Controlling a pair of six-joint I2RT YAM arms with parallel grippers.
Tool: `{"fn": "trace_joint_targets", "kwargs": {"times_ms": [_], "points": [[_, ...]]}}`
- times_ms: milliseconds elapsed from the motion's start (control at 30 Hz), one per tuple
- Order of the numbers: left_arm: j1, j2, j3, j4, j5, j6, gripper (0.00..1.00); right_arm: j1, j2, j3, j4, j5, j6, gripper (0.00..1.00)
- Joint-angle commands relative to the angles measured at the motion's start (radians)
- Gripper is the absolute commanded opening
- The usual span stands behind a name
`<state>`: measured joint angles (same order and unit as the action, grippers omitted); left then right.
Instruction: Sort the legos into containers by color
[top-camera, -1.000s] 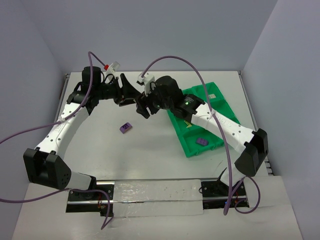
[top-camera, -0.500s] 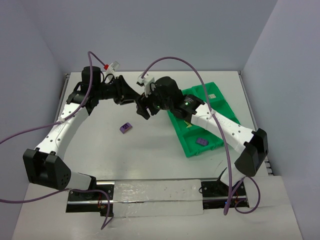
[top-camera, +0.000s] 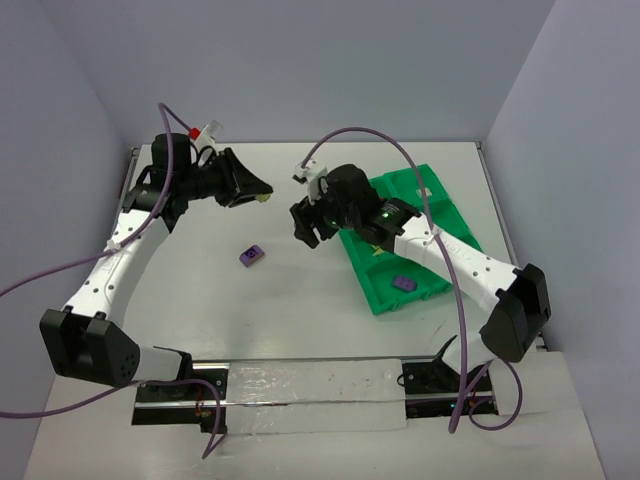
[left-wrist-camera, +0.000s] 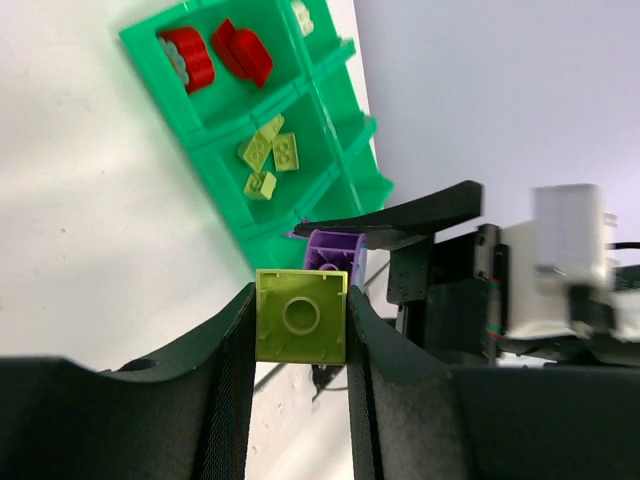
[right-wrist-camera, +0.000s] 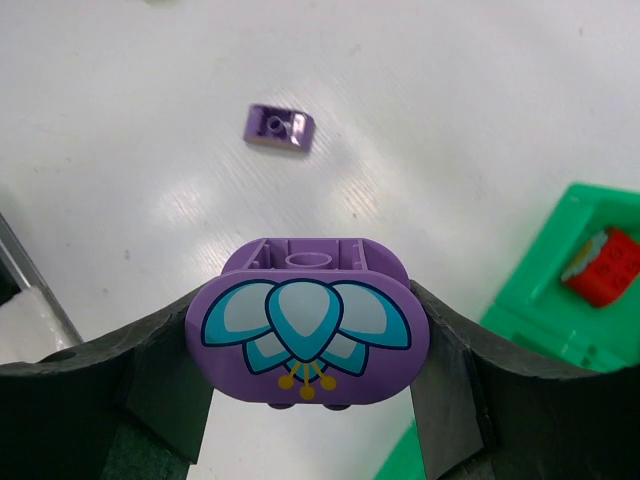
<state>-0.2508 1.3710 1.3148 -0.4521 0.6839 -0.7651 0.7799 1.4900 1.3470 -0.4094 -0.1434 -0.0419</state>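
Pulled back leftward, the left gripper (left-wrist-camera: 298, 296) pinches a square yellow-green lego (left-wrist-camera: 301, 320) with one round stud; the right gripper (right-wrist-camera: 308, 300) clamps a glossy rounded purple lego (right-wrist-camera: 308, 340) printed with petals, above the white table (top-camera: 200, 290), near a loose purple brick (right-wrist-camera: 279, 128) and the green tray (top-camera: 372, 285)

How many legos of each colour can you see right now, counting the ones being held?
Purple legos: 3
Yellow-green legos: 4
Red legos: 2
Cream lego: 1
Total: 10 visible
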Motion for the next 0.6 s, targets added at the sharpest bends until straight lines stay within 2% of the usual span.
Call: {"fn": "trace_joint_targets", "kwargs": {"times_ms": [0,67,300,400,567], "points": [[0.011,-0.035,0.013,0.054,-0.043,-0.019,0.0,-0.016,-0.08,-0.046,-0.01,0.029,0.016,0.0],[0.011,-0.03,0.011,0.058,-0.037,-0.02,0.0,-0.019,-0.091,-0.064,-0.012,0.052,0.025,0.0],[0.011,-0.026,-0.008,0.015,-0.056,0.012,0.0,-0.229,-0.13,-0.133,-0.083,0.169,0.183,0.0],[0.005,-0.014,-0.008,-0.011,-0.062,0.03,0.0,-0.342,-0.182,-0.193,-0.079,0.182,0.245,0.0],[-0.023,-0.001,-0.01,-0.036,-0.108,0.052,0.0,-0.42,-0.338,-0.338,-0.096,0.28,0.396,0.0]]}}
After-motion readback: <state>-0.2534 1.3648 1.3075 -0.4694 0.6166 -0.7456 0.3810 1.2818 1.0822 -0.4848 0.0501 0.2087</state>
